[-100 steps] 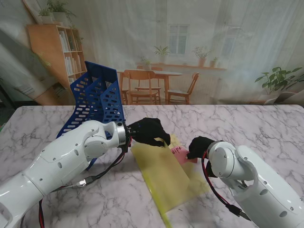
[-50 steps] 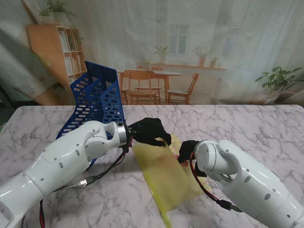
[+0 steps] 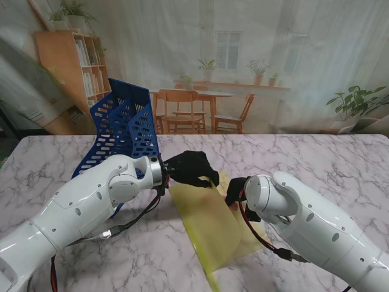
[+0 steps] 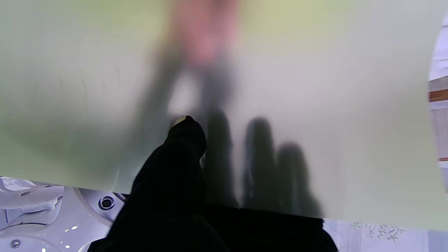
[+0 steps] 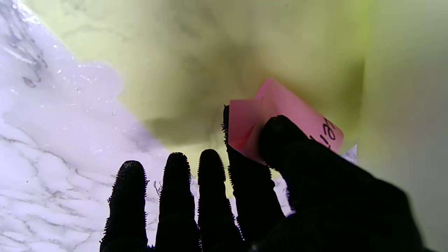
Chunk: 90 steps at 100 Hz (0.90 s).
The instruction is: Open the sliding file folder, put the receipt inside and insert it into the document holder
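Note:
A translucent yellow file folder (image 3: 213,228) lies on the marble table with its top flap raised. My left hand (image 3: 191,168) is shut on the flap's far edge, thumb (image 4: 185,136) on one side and the other fingers showing dimly through the plastic. My right hand (image 3: 236,190) pinches a pink receipt (image 5: 280,115) between thumb and forefinger, its other fingers straight. The receipt's leading edge sits between the raised flap and the lower sheet of the folder (image 5: 227,52). In the stand view my right hand hides most of the receipt. The blue document holder (image 3: 124,125) stands at the back left.
My left forearm (image 3: 79,207) lies close in front of the document holder. Bare marble table (image 3: 340,164) stretches to the right and behind the folder. A printed backdrop of a room rises behind the table's far edge.
My right hand has moved left with the receipt, from beside the folder's right edge in under the raised flap. The left hand has kept the flap up in the same place.

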Each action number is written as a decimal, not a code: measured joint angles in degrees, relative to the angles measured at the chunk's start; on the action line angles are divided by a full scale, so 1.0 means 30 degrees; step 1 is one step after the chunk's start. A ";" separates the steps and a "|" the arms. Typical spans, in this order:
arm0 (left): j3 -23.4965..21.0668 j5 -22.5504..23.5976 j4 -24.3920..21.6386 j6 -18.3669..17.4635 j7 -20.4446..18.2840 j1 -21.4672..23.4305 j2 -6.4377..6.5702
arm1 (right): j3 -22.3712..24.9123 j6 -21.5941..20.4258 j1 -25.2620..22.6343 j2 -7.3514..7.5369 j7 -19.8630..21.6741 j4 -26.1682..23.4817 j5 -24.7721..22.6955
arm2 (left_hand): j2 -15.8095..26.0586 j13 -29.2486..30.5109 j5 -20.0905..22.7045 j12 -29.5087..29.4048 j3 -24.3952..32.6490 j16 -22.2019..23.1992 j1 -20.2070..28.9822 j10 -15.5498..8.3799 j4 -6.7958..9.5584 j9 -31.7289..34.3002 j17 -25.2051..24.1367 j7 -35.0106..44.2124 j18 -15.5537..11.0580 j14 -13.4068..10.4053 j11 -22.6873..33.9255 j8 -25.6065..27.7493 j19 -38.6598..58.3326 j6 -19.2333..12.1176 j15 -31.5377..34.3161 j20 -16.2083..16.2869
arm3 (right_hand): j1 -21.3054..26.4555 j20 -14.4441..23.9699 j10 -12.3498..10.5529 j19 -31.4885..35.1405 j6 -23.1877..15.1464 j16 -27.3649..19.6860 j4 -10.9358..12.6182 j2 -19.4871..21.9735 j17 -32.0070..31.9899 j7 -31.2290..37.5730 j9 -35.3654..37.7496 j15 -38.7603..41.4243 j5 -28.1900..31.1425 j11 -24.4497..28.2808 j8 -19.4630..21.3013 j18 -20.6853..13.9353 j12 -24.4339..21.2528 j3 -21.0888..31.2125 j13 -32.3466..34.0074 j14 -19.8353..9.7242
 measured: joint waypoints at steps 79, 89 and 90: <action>-0.0224 0.0126 -0.0032 0.0011 -0.0006 0.0134 0.0007 | 0.5585 -0.1350 -0.3491 -0.0564 -0.0289 -0.2348 -0.0718 | 0.0004 0.0000 -0.0014 -0.0010 0.0000 0.0000 0.0000 0.0000 0.0000 0.0000 0.0000 0.0002 0.0000 0.0000 0.0032 0.0000 0.0000 0.0000 0.0000 0.0000 | 0.0006 0.0000 0.0039 -0.0005 0.0298 0.0003 0.0000 0.0126 -0.0033 0.0000 -0.0004 0.0000 0.0000 0.0030 0.0006 -0.0010 0.0003 0.0181 -0.0004 0.0008; -0.0241 0.0126 -0.0031 0.0011 -0.0007 0.0139 0.0007 | 0.5748 -0.1089 -0.3461 -0.0295 0.0421 -0.2564 0.0146 | 0.0004 0.0000 -0.0014 -0.0011 0.0000 0.0000 0.0000 0.0000 0.0000 0.0000 0.0000 0.0002 0.0000 0.0000 0.0033 0.0000 0.0000 0.0000 0.0000 0.0000 | 0.0007 0.0000 0.0081 -0.0004 0.0436 0.0003 0.0000 0.0126 -0.0033 0.0006 -0.0004 0.0000 0.0000 0.0030 0.0006 -0.0010 0.0003 0.0209 -0.0004 0.0014; -0.0240 0.0126 -0.0031 0.0011 -0.0007 0.0139 0.0007 | 0.5724 -0.1066 -0.3440 -0.0268 0.0499 -0.2565 0.0151 | 0.0004 0.0000 -0.0014 -0.0011 0.0000 0.0000 0.0000 0.0000 0.0000 0.0000 0.0000 0.0002 0.0000 0.0000 0.0033 0.0000 0.0000 0.0000 0.0000 0.0000 | 0.0007 0.0000 0.0082 -0.0005 0.0436 0.0003 0.0000 0.0126 -0.0033 0.0007 -0.0004 0.0000 0.0000 0.0030 0.0006 -0.0010 0.0003 0.0208 -0.0004 0.0014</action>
